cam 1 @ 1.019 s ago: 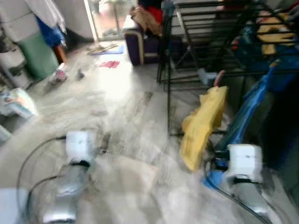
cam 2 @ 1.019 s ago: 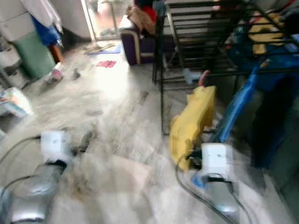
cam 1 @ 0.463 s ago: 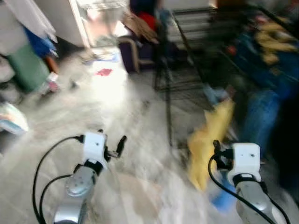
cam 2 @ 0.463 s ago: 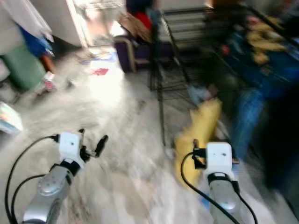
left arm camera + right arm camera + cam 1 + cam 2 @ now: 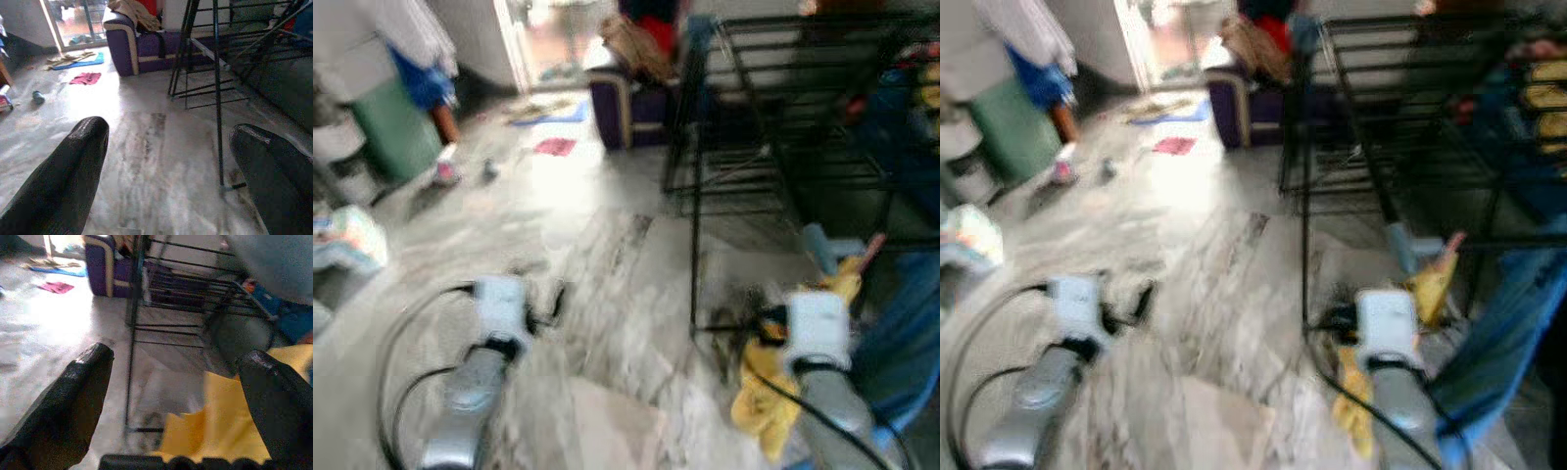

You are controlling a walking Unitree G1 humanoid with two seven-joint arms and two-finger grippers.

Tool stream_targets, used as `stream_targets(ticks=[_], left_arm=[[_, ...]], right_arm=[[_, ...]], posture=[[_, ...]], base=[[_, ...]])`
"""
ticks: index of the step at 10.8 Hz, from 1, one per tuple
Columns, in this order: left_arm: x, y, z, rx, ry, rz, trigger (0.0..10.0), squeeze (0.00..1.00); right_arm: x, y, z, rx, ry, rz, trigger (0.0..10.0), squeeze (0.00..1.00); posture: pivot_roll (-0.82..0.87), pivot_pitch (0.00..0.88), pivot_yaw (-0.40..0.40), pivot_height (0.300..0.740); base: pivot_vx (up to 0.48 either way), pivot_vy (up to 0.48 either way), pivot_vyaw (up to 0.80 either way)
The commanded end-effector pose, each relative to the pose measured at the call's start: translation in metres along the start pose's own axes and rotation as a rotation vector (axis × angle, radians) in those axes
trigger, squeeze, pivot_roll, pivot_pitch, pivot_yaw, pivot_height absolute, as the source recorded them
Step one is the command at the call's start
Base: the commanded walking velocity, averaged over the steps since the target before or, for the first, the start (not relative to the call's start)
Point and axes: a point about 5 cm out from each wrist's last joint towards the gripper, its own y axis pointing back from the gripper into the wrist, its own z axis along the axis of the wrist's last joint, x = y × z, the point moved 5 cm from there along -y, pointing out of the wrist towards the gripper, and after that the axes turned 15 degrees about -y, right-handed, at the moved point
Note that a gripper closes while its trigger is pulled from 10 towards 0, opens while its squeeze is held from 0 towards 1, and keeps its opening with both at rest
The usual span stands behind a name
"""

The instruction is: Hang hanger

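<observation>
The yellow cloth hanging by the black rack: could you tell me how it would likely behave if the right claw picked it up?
The yellow cloth hangs in soft folds, so it is probably floppy and would drape from the open right claw. It looks thin, so likely light. It hangs close beside the black rack, so it may snag there when pulled.

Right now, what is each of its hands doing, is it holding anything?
Left gripper: fingers open, holding nothing.
Right gripper: fingers open, holding nothing; a yellow cloth lies beyond them.
</observation>
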Motion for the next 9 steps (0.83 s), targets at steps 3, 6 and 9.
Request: stream_targets(ticks=[3, 6, 9], left_arm=[[0.006, 0.004, -0.003, 0.014, 0.014, -0.004, 10.0, 0.00], [0.003, 0.003, -0.004, 0.023, 0.024, -0.018, 10.0, 0.00], [-0.003, 0.001, -0.006, 0.031, 0.031, -0.058, 10.0, 0.00]], right_arm=[[0.003, 0.008, -0.004, 0.010, 0.007, -0.025, 10.0, 0.00], [-0.013, 0.027, -0.012, 0.043, 0.031, -0.136, 10.0, 0.00], [-0.038, 0.026, -0.029, 0.135, -0.014, -0.284, 10.0, 0.00]], posture=[[-0.08, 0.033, 0.043, 0.740], [-0.09, 0.041, 0.039, 0.740], [-0.09, 0.045, 0.047, 0.740]], base=[[0.000, 0.000, 0.00], [0.000, 0.000, 0.00], [0.000, 0.000, 0.00]])
